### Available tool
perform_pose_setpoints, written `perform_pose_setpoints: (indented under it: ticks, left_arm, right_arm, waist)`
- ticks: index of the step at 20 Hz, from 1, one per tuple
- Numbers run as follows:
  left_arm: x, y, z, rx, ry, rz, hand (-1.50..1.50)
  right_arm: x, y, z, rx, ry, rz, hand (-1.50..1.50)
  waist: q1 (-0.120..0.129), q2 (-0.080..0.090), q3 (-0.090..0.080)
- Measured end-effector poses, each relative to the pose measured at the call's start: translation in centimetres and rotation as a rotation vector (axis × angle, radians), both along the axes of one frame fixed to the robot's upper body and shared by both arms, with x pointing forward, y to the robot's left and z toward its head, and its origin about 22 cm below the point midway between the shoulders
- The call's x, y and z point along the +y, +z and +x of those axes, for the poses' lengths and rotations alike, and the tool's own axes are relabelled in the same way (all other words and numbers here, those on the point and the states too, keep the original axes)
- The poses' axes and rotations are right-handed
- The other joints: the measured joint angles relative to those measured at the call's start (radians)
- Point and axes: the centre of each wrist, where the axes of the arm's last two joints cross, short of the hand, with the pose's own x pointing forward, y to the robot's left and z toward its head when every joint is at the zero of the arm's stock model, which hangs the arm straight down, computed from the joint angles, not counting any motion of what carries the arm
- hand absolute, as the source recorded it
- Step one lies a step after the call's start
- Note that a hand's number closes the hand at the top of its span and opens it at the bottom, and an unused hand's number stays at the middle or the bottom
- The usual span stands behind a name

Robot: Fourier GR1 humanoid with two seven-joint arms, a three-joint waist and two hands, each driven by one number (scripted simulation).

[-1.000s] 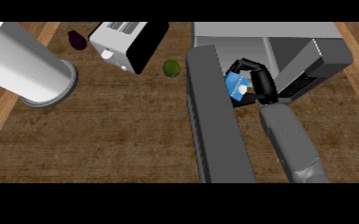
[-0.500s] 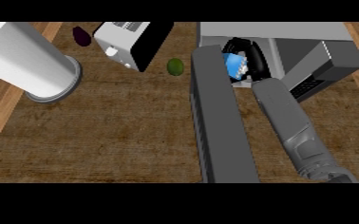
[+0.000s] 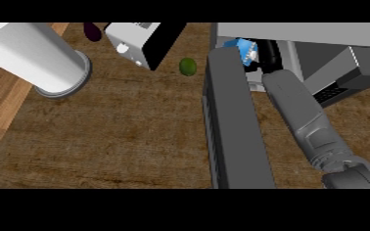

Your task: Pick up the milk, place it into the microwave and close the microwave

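Note:
The milk (image 3: 244,50), a blue and white carton, is at the mouth of the open microwave (image 3: 318,44) at the upper right. My right hand (image 3: 269,55) is curled against the carton's right side and hides part of it. Its grey forearm (image 3: 300,112) stretches up from the lower right corner. The microwave door (image 3: 233,127) stands open as a long dark grey slab just left of that forearm. My left hand does not show; a white cylinder with a round grey base stands at the upper left.
A white and black toaster (image 3: 141,41) stands at the top centre. A small green fruit (image 3: 188,66) lies between it and the door. A dark purple vegetable (image 3: 92,31) is to the left of the toaster. The counter's left edge (image 3: 11,112) runs down the left side.
My right arm has reached farther forward, carrying the milk up the view and deeper toward the microwave's inside. The whole scene has shifted slightly in the view.

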Motion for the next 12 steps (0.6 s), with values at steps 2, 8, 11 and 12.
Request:
perform_pose_setpoints:
  ticks: [2,8,11,12]
  left_arm:
    - [0.0,-0.2,0.2,0.003,-0.006,-0.005,-1.5]
    - [-0.1,-0.3,1.0,0.004,-0.03,0.002,-1.5]
    - [-0.1,-0.3,1.4,0.007,-0.041,0.004,-1.5]
    - [-0.2,-0.3,1.5,0.006,-0.042,0.003,-1.5]
  right_arm:
    - [-0.2,0.3,0.2,-0.031,-0.044,-0.022,1.5]
    - [-1.2,1.4,0.7,-0.125,-0.119,-0.139,1.5]
    - [-2.0,1.2,0.6,-0.144,-0.154,-0.2,1.5]
    - [-2.6,1.4,0.7,-0.145,-0.167,-0.219,1.5]
  waist:
    - [0.008,0.004,0.0]
    - [0.028,0.018,0.001]
    - [0.038,0.024,0.001]
    - [0.041,0.026,0.001]
